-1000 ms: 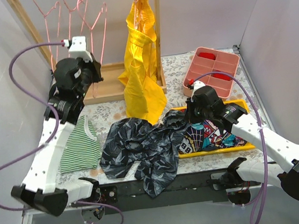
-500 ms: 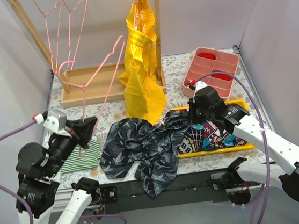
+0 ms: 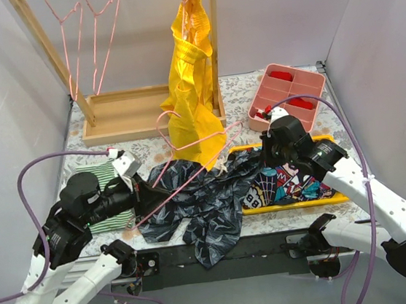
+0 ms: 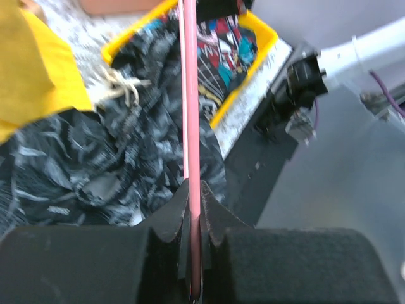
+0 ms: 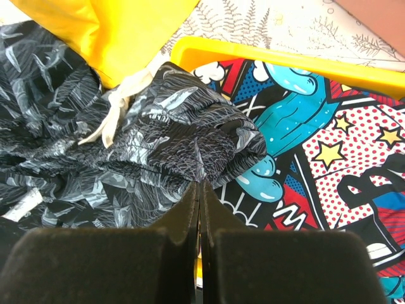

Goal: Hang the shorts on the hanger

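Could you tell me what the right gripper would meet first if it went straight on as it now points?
Most likely the shorts: the right gripper, jaws shut, aims at their bunched fold lying over the graphic cloth. How near is unclear.

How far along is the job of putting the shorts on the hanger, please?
Done: the thin pink wire hanger is off the wooden rack, clamped in the left end effector. In hand: it slants over the leafy-print black shorts, crumpled on the table; the right end effector is shut at their edge. Left: no fabric is on the wire yet.
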